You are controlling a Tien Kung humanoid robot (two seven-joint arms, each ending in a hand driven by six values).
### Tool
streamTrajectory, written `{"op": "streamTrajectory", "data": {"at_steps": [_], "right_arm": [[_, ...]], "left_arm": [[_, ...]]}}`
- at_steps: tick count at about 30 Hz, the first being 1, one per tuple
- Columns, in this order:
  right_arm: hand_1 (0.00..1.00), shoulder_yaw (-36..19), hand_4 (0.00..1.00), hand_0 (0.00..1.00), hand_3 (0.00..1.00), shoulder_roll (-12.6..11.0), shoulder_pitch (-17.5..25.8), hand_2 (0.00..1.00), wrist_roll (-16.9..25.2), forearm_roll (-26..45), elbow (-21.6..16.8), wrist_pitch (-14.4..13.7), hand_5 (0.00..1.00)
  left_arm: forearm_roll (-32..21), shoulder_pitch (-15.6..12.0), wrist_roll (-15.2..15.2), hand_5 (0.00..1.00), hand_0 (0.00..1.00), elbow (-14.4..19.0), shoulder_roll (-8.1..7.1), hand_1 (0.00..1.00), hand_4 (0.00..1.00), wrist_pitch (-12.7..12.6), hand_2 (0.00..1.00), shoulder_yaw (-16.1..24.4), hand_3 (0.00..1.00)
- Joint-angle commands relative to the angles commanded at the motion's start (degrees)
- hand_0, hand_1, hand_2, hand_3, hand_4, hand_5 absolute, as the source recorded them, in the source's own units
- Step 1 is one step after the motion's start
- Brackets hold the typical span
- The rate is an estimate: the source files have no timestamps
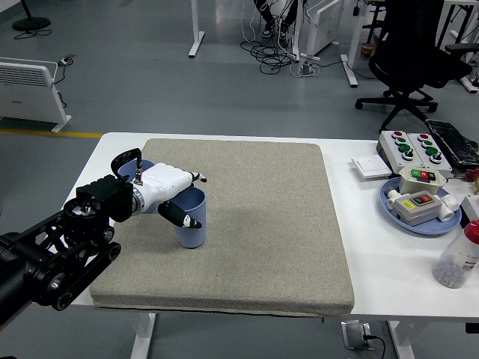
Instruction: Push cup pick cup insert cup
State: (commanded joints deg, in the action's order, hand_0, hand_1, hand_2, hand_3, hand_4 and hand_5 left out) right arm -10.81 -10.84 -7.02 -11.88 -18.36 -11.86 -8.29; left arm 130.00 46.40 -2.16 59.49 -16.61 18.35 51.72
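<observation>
While I watch from the head camera, my left arm comes in from the lower left corner and reaches over the near left part of the grey mat, which covers most of the white table. Left hand, white with dark fingertips, sits at the rim of a blue cup standing upright on the mat's left half; thumb lies against the cup's near left wall, the other fingers stretch over the rim's far side, so the hand brackets the cup's top. I cannot tell whether the grip is actually closed tight on it. Second blue cup stands just behind the hand, near the mat's left edge, mostly hidden by the wrist; only part of its rim shows. Right arm is out of view. Off the mat, at the table's right end: a blue plate carrying white switch boxes, a button box with red and green buttons beyond it, a small white flat square beside that, and a clear bottle with a red cap at the right edge. Beyond the table, a black office chair on grey floor and a white heater at far left.
</observation>
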Motion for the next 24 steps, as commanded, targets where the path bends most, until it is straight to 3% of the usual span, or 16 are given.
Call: {"op": "streamTrajectory", "data": {"at_steps": [5,6,11,12,24], "right_arm": [[0.601,0.1,0.141,0.703,0.592,0.0,0.0,0.668,0.0,0.1,0.0,0.0,0.527],[0.601,0.1,0.140,0.704,0.592,0.0,0.0,0.667,0.0,0.1,0.0,0.0,0.527],[0.601,0.1,0.140,0.704,0.592,0.0,0.0,0.667,0.0,0.2,0.0,0.0,0.527],[0.600,0.1,0.139,0.703,0.592,0.0,0.0,0.667,0.0,0.1,0.0,0.0,0.527],[0.600,0.0,0.139,0.703,0.592,-0.1,-0.1,0.666,0.0,0.1,0.0,0.0,0.526]], "left_arm": [[0.0,0.1,-0.2,0.512,0.370,0.3,-0.01,0.559,0.924,0.3,0.601,-0.1,0.711],[0.0,0.1,-0.2,0.465,0.325,0.3,0.00,0.502,0.893,0.3,0.525,-0.1,0.582],[0.0,0.1,-0.3,0.465,0.325,0.4,-0.02,0.502,0.893,0.5,0.525,-0.3,0.582],[0.0,0.1,-0.3,0.298,0.271,0.4,-0.03,0.469,0.772,0.6,0.476,-0.3,0.524],[0.0,-0.1,-0.2,0.239,0.263,0.4,-0.12,0.473,0.734,0.7,0.476,-0.3,0.521]]}}
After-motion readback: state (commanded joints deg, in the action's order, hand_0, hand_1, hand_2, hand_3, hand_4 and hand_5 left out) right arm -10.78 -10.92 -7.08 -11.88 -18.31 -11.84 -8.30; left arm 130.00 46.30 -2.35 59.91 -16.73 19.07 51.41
